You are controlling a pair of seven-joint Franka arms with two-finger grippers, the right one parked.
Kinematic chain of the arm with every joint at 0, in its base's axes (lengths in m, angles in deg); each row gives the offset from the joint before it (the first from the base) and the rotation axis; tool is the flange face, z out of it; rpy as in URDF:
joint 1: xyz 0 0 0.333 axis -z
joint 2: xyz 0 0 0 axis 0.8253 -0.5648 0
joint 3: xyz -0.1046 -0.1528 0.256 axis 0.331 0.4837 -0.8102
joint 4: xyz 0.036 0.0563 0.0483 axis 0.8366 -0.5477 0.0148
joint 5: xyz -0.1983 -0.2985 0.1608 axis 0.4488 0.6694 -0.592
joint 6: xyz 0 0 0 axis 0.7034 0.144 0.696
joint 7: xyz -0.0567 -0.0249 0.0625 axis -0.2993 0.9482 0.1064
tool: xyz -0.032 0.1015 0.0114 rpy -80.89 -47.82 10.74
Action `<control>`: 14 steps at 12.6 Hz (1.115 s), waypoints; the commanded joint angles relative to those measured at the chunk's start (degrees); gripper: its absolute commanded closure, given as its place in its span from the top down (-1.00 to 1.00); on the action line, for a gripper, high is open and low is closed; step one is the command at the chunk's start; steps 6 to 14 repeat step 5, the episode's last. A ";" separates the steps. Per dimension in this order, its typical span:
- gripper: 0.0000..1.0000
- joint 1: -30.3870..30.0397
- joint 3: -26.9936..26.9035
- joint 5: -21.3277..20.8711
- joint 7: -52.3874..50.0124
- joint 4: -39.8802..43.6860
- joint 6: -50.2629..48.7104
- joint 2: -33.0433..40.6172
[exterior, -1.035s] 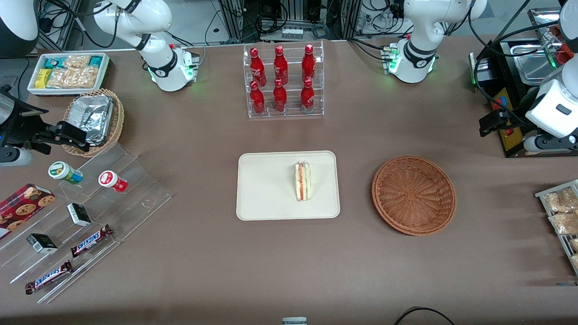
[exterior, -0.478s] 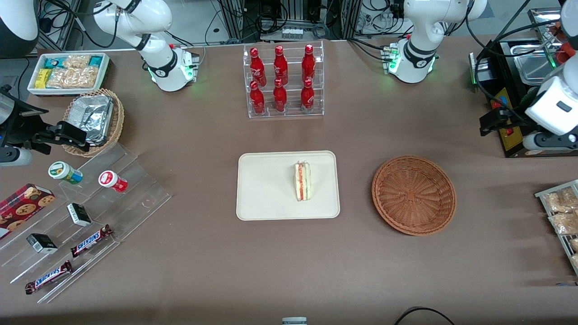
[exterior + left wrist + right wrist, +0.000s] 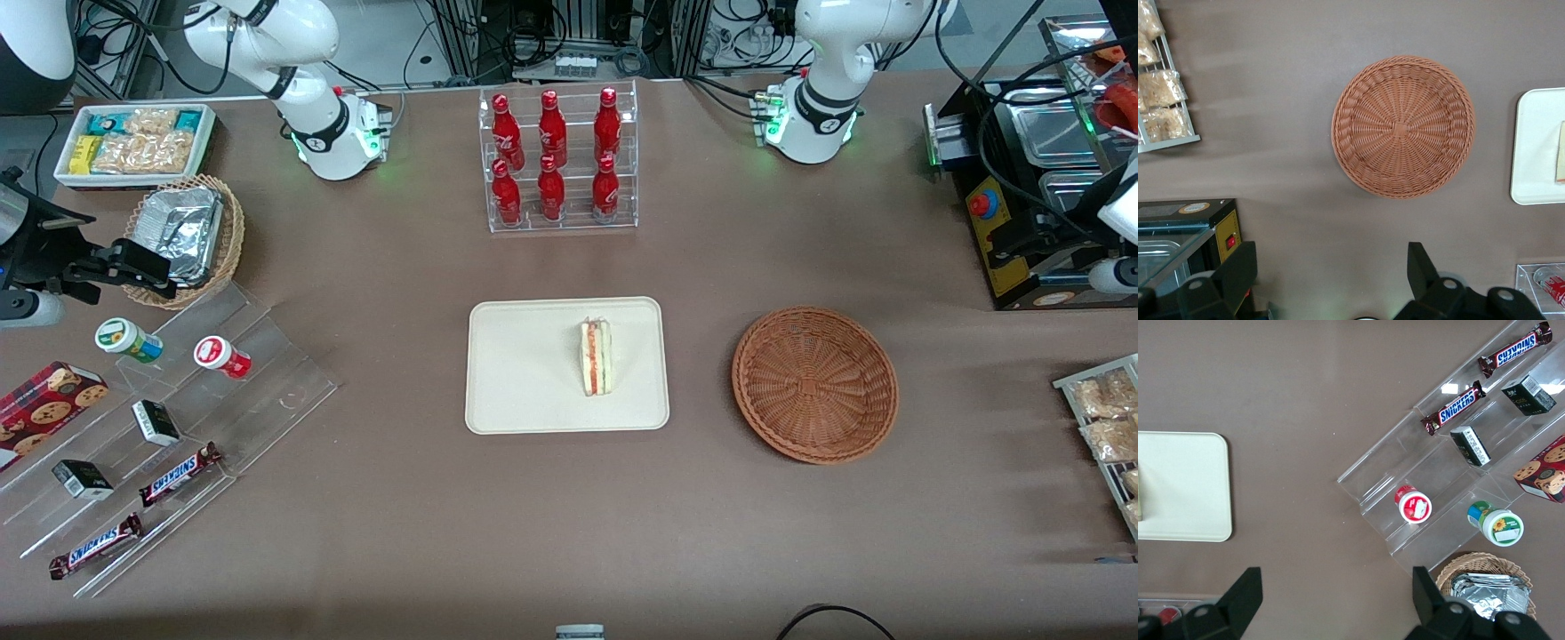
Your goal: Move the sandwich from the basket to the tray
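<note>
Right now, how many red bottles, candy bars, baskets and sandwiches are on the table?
Red bottles: 6
Snickers bars: 2
Wicker baskets: 2, the reddish-brown basket and the tan basket
Sandwich: 1, on the tray
Total: 11
The claw hangs open above the table toward the working arm's end, holding nothing.

Sandwich on the tray, basket bare.
The sandwich (image 3: pixel 597 357) stands on edge, filling stripes showing, near the cream tray's (image 3: pixel 520 373) basket-side edge; the reddish-brown wicker basket (image 3: pixel 815 384) sits well apart beside it.

The gripper (image 3: pixel 1331 270) hangs above the table, nearer the basket than the arms' bases, fingers spread wide.
</note>
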 commanded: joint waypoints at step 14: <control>0.98 0.90 1.38 -0.36 -2.91 2.04 -0.87 -1.53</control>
